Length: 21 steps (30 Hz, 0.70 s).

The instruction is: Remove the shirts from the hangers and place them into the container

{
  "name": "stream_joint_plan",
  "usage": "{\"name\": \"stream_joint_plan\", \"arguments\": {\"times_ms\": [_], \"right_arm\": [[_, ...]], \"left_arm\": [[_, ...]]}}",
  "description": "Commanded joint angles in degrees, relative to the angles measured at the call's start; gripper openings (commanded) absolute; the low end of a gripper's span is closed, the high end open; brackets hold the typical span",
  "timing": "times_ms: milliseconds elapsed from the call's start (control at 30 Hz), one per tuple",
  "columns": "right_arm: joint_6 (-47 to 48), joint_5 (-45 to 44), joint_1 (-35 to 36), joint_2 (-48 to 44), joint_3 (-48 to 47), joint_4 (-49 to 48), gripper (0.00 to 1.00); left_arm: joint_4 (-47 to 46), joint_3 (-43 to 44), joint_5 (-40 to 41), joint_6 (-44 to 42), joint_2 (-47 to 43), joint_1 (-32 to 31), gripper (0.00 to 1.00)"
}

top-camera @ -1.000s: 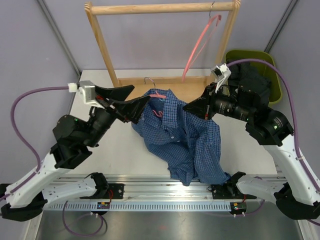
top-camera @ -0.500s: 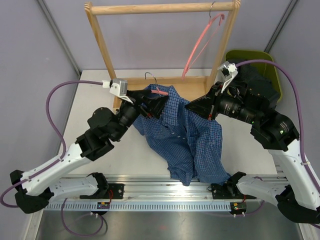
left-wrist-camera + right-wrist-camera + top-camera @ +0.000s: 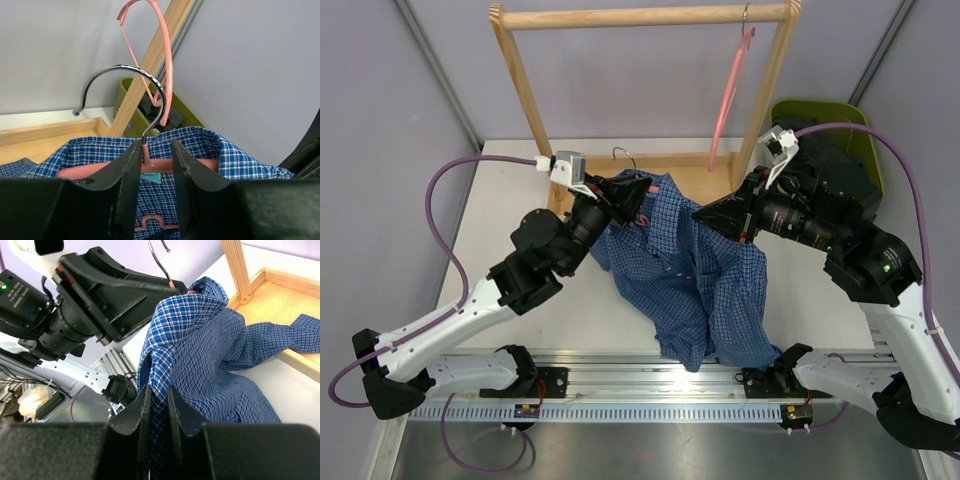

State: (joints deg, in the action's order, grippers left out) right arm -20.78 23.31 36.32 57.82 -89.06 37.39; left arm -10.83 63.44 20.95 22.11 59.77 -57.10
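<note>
The blue shirt [image 3: 690, 270] hangs crumpled over the middle of the table [image 3: 520, 260]. Its lowest fold reaches the near edge between the two arm bases, and its collar points far, towards the wooden rack [image 3: 640, 15].

On the right side of the shirt, the right gripper [image 3: 698, 213] has its fingers pressed together on a raised ridge of the checked fabric. The wrist view shows the cloth pinched in the narrow slot between them [image 3: 159, 390], and the rest of the shirt [image 3: 200, 340] hangs from this ridge down to the table.

Farther back and to the left, the left gripper [image 3: 635, 185] sits at the collar. Its fingers are drawn in on the neck of the pink hanger [image 3: 75, 171], which is inside the shirt, and they are still closing just below the metal hook [image 3: 125, 66]. The hook stands upright between the fingertips [image 3: 157, 150], and the collar [image 3: 240, 155] wraps around the hanger's shoulders.

Beyond the collar is the rack's base board. A second hanger [image 3: 728, 100], bare, hangs from the right end of the top bar.

The container [image 3: 815, 105] stands at the far right, just beside the rack's right post and partly hidden by the right arm. A dark garment [image 3: 172, 117] lies inside it.
</note>
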Motion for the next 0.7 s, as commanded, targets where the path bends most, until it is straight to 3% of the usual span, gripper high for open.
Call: {"name": "stream_joint_plan", "arguments": {"times_ms": [0, 67, 167, 300, 333, 367, 467, 500, 667], "right_arm": [[-0.5, 4.0, 0.2, -2.4, -1.0, -7.9, 0.00], [-0.5, 4.6, 0.2, -2.4, -1.0, -7.9, 0.00], [-0.1, 4.4, 0.2, -2.5, -0.9, -7.5, 0.00], [0.9, 3.4, 0.2, -2.1, -1.6, -4.9, 0.03], [1.8, 3.5, 0.2, -1.9, -2.0, -4.1, 0.12], [2.2, 3.8, 0.2, -1.7, -2.6, -2.2, 0.29], [3.9, 4.5, 0.2, -1.0, -2.7, -0.5, 0.39], [4.3, 4.8, 0.2, -0.7, -2.4, 0.7, 0.50], [7.1, 11.7, 0.2, -0.4, -0.1, 3.6, 0.83]], "left_arm": [[-3.1, 2.0, 1.5, -0.6, 0.6, 0.0, 0.25], [-3.0, 2.3, 1.5, -0.5, 0.9, 0.0, 0.20], [-2.0, 3.2, 1.5, -0.8, 1.3, 0.0, 0.01], [1.0, 5.9, 2.4, -3.3, 2.6, 0.0, 0.00], [1.7, 7.2, 3.0, -4.1, 3.2, 0.0, 0.00], [2.8, 7.7, 3.5, -4.9, 3.3, 0.0, 0.00], [3.4, 8.6, 5.6, -8.0, 3.7, 0.0, 0.00], [3.5, 9.0, 6.9, -9.0, 4.0, 0.0, 0.00], [4.8, 11.1, 7.6, -11.0, 6.9, 0.2, 0.00]]}}
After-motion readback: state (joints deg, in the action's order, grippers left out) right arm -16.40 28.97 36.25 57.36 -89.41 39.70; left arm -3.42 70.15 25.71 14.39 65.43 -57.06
